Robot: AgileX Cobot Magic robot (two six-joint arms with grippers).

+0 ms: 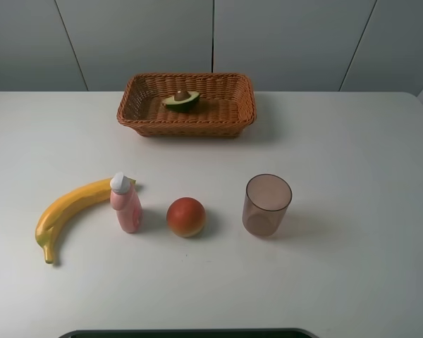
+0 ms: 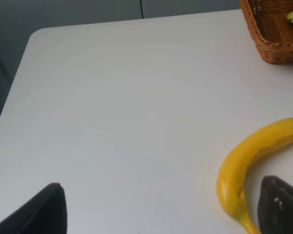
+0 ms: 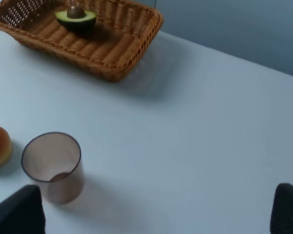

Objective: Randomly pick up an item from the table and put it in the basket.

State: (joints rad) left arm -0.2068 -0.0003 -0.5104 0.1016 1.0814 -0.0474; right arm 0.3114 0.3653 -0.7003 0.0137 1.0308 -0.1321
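A grey panelled wall runs behind the white table (image 1: 352, 176), whose far edge and rounded far-right corner show in the high view. At the far side, near the middle, stands one woven basket (image 1: 229, 105), and in it lies the single avocado half (image 1: 181, 100), cut face up with the pit showing, resting towards the far wall of the basket. Nearer, in a loose row from left to right, are one banana (image 1: 67, 210), one small pink bottle (image 1: 127, 205) with a white cap, one red-orange round fruit (image 1: 186, 217) and one translucent brownish cup (image 1: 266, 205), upright. The bottle touches or nearly touches the banana's far end; the fruit and the cup stand apart from each other. Wide bare tabletop lies between this row and the basket, and on the right beyond the cup. No writing can be read on the bottle. The left gripper (image 2: 158, 209) and the right gripper (image 3: 158, 209) each show only two dark fingertips spread far apart, grasping nothing, above bare table.
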